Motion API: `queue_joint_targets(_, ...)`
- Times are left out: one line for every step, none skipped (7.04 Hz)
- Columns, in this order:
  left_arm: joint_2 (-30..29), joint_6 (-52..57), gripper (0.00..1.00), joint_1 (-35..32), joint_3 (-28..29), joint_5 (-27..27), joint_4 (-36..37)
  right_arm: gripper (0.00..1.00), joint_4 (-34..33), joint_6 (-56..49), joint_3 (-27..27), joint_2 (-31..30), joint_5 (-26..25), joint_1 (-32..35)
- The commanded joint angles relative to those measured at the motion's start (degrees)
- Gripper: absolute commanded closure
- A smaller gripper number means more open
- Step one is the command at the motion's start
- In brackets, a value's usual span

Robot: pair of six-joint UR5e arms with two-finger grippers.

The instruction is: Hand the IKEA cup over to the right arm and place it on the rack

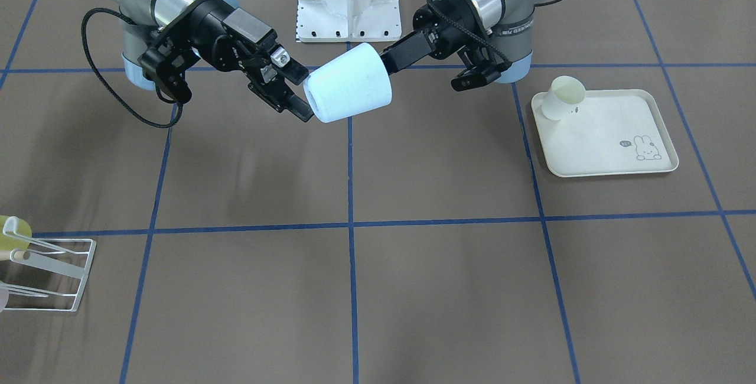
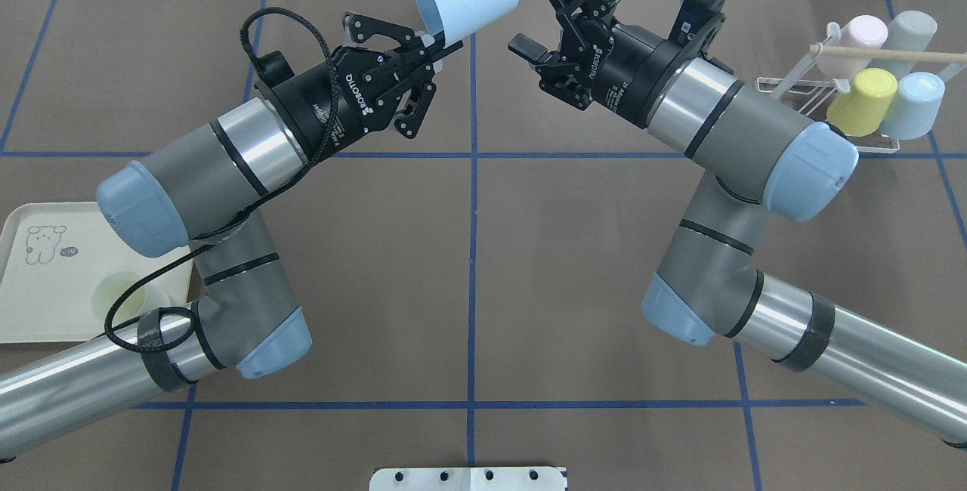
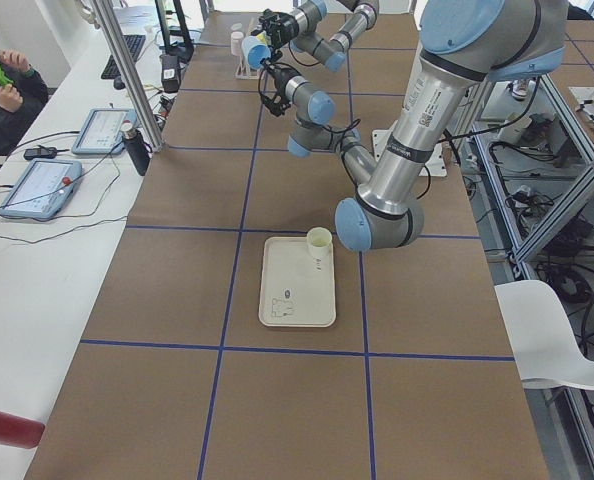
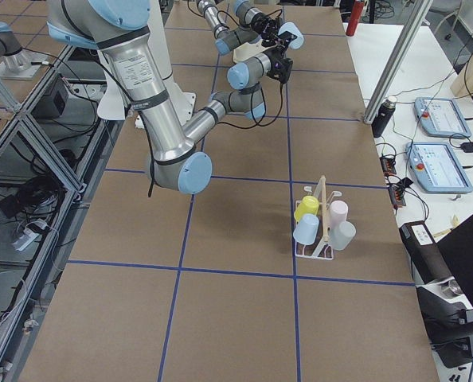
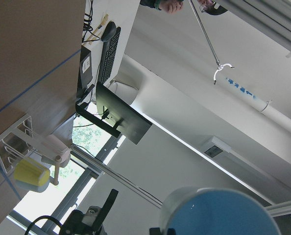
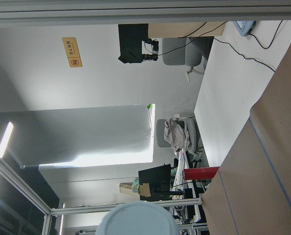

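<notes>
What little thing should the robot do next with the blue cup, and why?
Probably shut the right gripper on the closed end of the blue cup. Its jaws stand open with a finger on each side of that end, while the left gripper pinches the rim and holds the cup up in the air. The cup needs a second hold before the left one lets go.

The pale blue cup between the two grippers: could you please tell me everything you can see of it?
The pale blue cup is a plain, matte, handleless tapered tumbler, seemingly plastic. It is held roughly on its side in the air above the table. The left gripper pinches its rim, mouth towards that arm. The right gripper, open, straddles its narrow base; contact is unclear.
</notes>
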Motion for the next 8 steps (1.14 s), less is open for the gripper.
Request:
queue_joint_targets(-0.25,0.27,1.00,0.07,0.96,0.07,0.03,0.00,0.11,0.00,0.02,0.07,-0.06,-0.01)
queue_joint_targets(-0.33,0.27,1.00,0.07,1.32,0.07,0.03,0.00,0.03,0.00,0.02,0.07,-0.14,-0.01)
queue_joint_targets(-0.68,0.27,1.00,0.07,1.41,0.07,0.03,0.00,0.03,0.00,0.02,0.07,-0.14,-0.01)
queue_joint_targets(-1.12,0.27,1.00,0.24,1.49,0.16,0.03,0.00,-0.06,-0.09,0.02,0.07,-0.14,-0.01)
queue_joint_targets(-1.21,0.18,1.00,0.68,1.49,0.33,0.03,0.00,-0.50,-0.96,-0.07,0.07,-0.14,-0.01)
queue_joint_targets(-1.48,0.27,1.00,0.77,1.58,0.42,0.38,0.00,-0.50,-1.32,-0.07,0.07,-0.14,-0.01)
queue_joint_targets(-2.35,0.18,1.00,0.86,1.58,0.42,1.77,0.00,-0.50,-1.32,0.02,0.16,-0.23,-0.01)
queue_joint_targets(-2.70,0.18,1.00,1.29,1.84,0.42,1.96,0.00,-0.42,-1.23,0.02,0.16,-0.93,-0.10)
